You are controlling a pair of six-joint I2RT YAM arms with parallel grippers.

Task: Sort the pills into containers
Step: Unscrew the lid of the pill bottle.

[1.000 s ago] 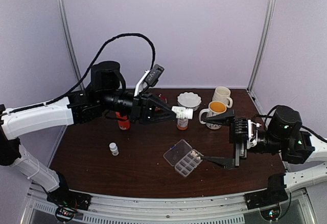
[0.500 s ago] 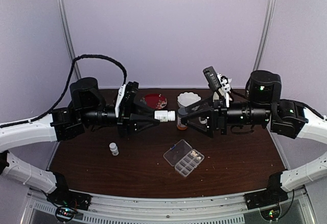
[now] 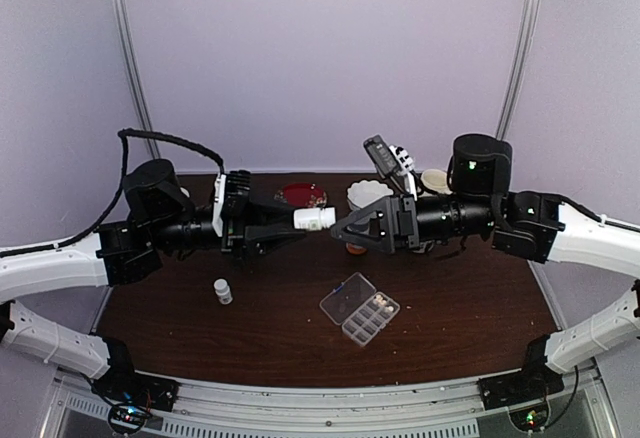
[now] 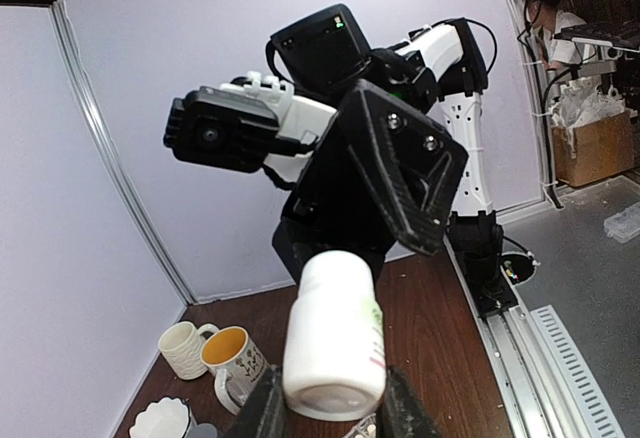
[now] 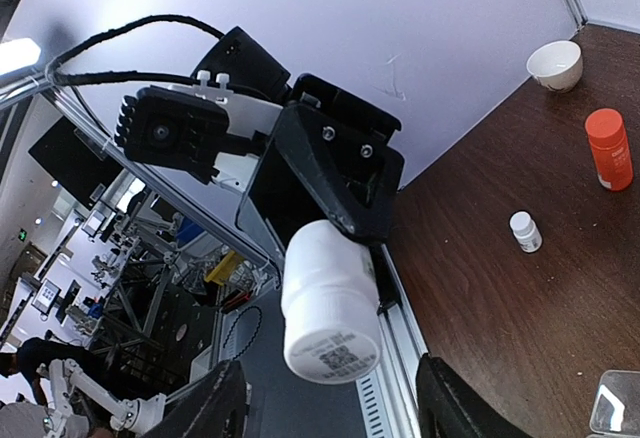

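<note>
My left gripper (image 3: 298, 220) is shut on a white pill bottle (image 3: 314, 219), held level in the air above the table with its cap toward the right arm. In the left wrist view the white pill bottle (image 4: 335, 333) sits between my fingers (image 4: 262, 408). My right gripper (image 3: 338, 230) faces it, open. In the right wrist view the bottle's cap end (image 5: 333, 343) lies between the jaws without touching either. The clear organiser box (image 3: 360, 308) lies open on the table below, with pale pills (image 3: 379, 303) in its compartments.
A small white bottle (image 3: 222, 291) stands at the left. A red plate (image 3: 303, 196), a white bowl (image 3: 370, 195) and two mugs (image 4: 232, 358) sit along the back. An amber bottle (image 3: 356, 246) is partly hidden under the right arm. An orange bottle (image 5: 608, 148) shows in the right wrist view.
The right arm rose from beside the organiser to face the bottle, and its jaws narrowed. The left arm drew the bottle back leftward and levelled it.
</note>
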